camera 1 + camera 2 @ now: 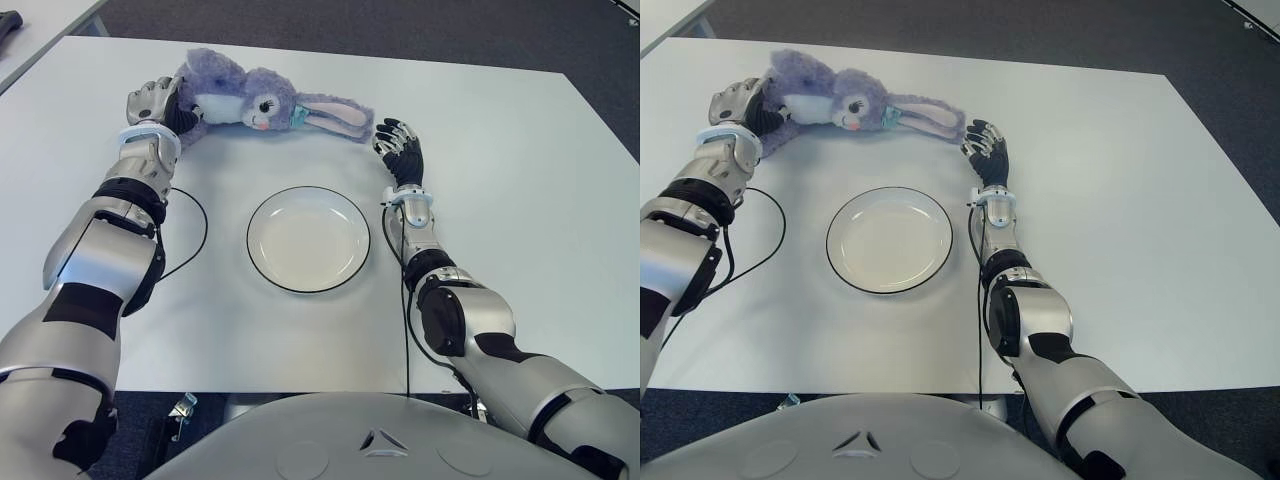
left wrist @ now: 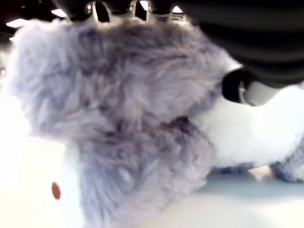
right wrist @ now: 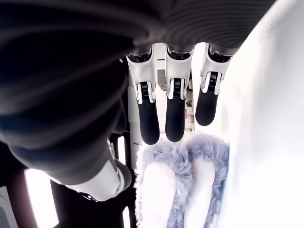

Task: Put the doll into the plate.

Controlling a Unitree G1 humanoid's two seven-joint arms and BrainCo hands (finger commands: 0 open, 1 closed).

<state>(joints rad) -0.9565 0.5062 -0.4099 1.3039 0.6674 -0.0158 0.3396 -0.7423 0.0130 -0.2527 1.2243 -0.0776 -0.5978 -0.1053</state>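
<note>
left hand [image 1: 160, 106] pinches the doll [image 1: 250, 100] at its body; right hand [image 1: 398, 145], fingers spread, waits by the ears. i worry one-ended lifting drags it short of the plate [image 1: 262, 270].

The right hand [image 3: 156, 85] fills most of the right wrist view, its dark palm casing across the near part. Three fingers [image 3: 175, 118] extend straight, white at the knuckle segments and black at the tips, set apart from each other and holding nothing. The thumb [image 3: 97, 183] shows lower, white-cased. Just past the fingertips lie the plush rabbit's two ears [image 3: 183, 190], lavender fur with pale inner lining, on the white table [image 3: 266, 142].
</note>
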